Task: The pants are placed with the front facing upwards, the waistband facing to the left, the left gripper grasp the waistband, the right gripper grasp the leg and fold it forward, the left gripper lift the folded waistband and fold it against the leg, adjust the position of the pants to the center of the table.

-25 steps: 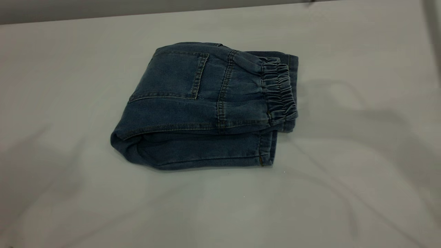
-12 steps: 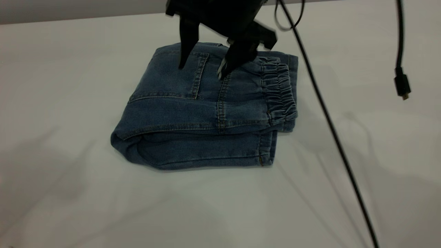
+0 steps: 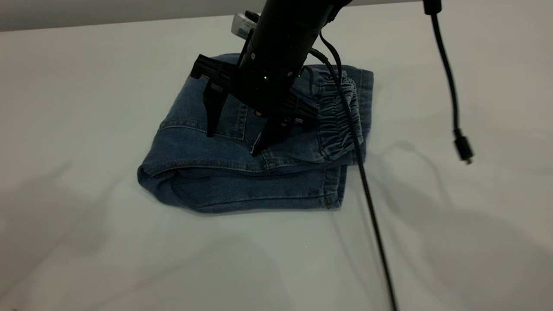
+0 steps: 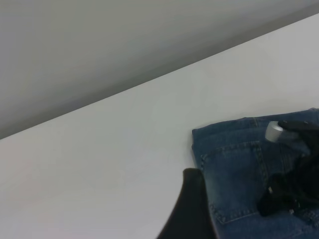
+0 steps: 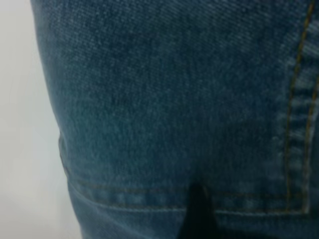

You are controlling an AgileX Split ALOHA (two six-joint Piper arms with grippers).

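- Exterior view: the white table carries nothing but one folded garment; no container is in sight anywhere on it.
- The pants lie doubled into a compact packet around the table's middle, back pocket on top, the waistband turned to the right edge over the leg hems below.
- The right gripper stands on the packet with its jaws spread apart, both tips down on the top denim layer, pinching nothing.
- The left gripper is raised high above the table; its wrist view shows a single dark finger, so whether it is spread or closed cannot be told.
- Risk, as judged: with folding seemingly done and only centring left, a sideways push from the spread tips may drag just the top layer and undo the fold.
- A loose black cable trails across the waistband and could snag it.
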